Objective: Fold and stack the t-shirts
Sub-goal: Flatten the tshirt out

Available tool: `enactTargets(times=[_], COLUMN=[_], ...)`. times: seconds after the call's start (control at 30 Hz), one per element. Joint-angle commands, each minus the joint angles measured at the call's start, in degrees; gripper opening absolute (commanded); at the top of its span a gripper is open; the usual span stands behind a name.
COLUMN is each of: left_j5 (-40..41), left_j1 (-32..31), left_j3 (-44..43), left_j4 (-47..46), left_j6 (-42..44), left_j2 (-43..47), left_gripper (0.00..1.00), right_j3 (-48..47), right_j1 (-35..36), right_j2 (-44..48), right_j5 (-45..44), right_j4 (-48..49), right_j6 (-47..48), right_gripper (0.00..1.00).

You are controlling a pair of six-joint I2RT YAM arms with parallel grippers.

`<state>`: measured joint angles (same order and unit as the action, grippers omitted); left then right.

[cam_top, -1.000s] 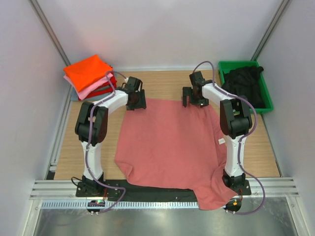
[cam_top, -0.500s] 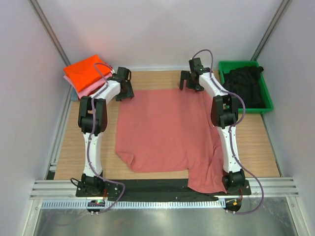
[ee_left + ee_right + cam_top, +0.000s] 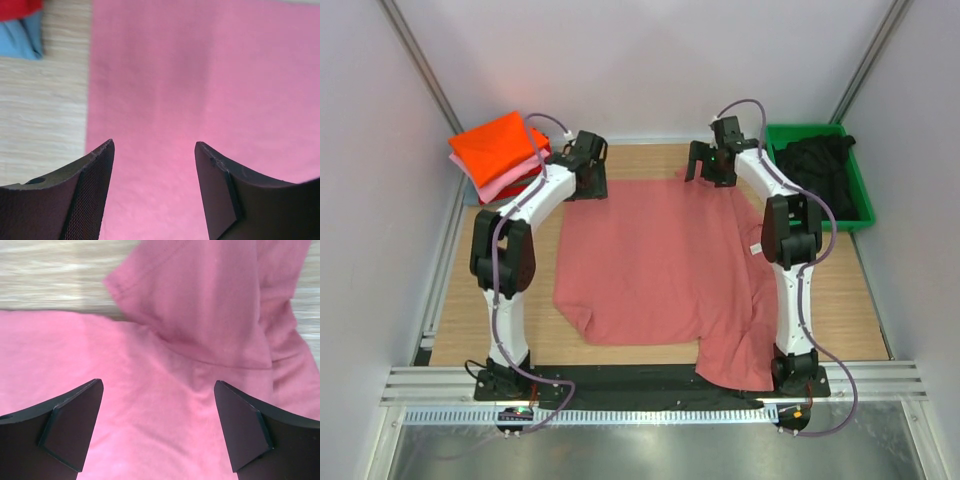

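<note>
A faded salmon-red t-shirt point(image 3: 655, 255) lies spread flat on the wooden table, its near right corner hanging over the front edge. My left gripper point(image 3: 586, 180) hovers open over the shirt's far left corner, the cloth point(image 3: 200, 85) bare between its fingers point(image 3: 95, 190). My right gripper point(image 3: 708, 172) is open over the far right corner, above a folded-over sleeve point(image 3: 210, 295), nothing between its fingers point(image 3: 75, 425). Folded t-shirts, orange on top of pink and red, form a stack point(image 3: 500, 148) at the back left. A black t-shirt point(image 3: 815, 165) lies in the bin.
The green plastic bin point(image 3: 860, 205) stands at the back right against the wall. Bare wood point(image 3: 840, 290) shows on both sides of the spread shirt. In the left wrist view, blue cloth point(image 3: 22, 40) at the stack's foot lies just left of the shirt's edge.
Both grippers moved toward the back of the table and the salmon-red shirt slid with them, so less of it hangs over the front edge. The left gripper then shifted slightly right.
</note>
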<state>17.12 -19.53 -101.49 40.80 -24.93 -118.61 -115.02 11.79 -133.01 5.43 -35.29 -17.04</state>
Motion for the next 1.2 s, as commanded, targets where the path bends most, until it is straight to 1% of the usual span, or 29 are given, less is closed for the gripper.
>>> enactTargets(times=[0.0, 0.07, 0.13, 0.23, 0.33, 0.57, 0.73, 0.97, 1.07, 1.17], left_j5=[-1.56, -4.27, -4.99, -5.52, -5.7, -5.26, -4.29, -3.51, -3.41, -3.33], left_j1=[-1.12, -1.21, -1.48, -1.48, -1.48, -1.39, -1.39, -1.3, -1.39, -1.39], left_j3=[4.8, 7.97, 9.99, 11.23, 10.88, 9.91, 10.44, 11.84, 12.28, 12.72], left_j4=[-3.69, -5.02, -6.34, -7.83, -8.71, -9.51, -9.86, -10.74, -11.0, -11.44], left_j6=[-1.78, -2.84, -3.2, -3.46, -3.46, -3.11, -3.02, -3.11, -3.37, -3.55], left_j2=[6.72, 7.16, 6.64, 4.79, 2.33, -1.19, -1.1, -0.31, -0.13, -0.31], left_gripper=[0.67, 0.66, 0.66, 0.65, 0.65, 0.64, 0.63, 0.63, 0.63, 0.63], right_j3=[1.38, 3.3, 6.19, 8.06, 7.19, 6.04, 6.3, 6.65, 5.69, 6.56], right_j1=[-1.85, -3.08, -5.28, -7.74, -9.15, -9.51, -9.51, -9.51, -9.51, -9.51], right_j2=[7.59, 7.85, 8.38, 8.3, 6.1, 2.5, 1.18, 2.05, 1.27, 0.65], right_j5=[1.17, 1.6, 2.56, 4.31, 6.6, 8.81, 10.39, 9.51, 11.18, 12.85], right_j4=[2.68, 2.42, 3.47, 5.58, 6.28, 8.92, 10.41, 11.82, 11.3, 13.3], right_j6=[-0.89, -1.15, -1.77, -2.3, -3.09, -4.23, -4.85, -4.93, -5.37, -6.08], right_gripper=[1.0, 1.0, 1.0, 1.0, 1.0, 0.99, 0.98, 0.97, 0.97, 0.97])
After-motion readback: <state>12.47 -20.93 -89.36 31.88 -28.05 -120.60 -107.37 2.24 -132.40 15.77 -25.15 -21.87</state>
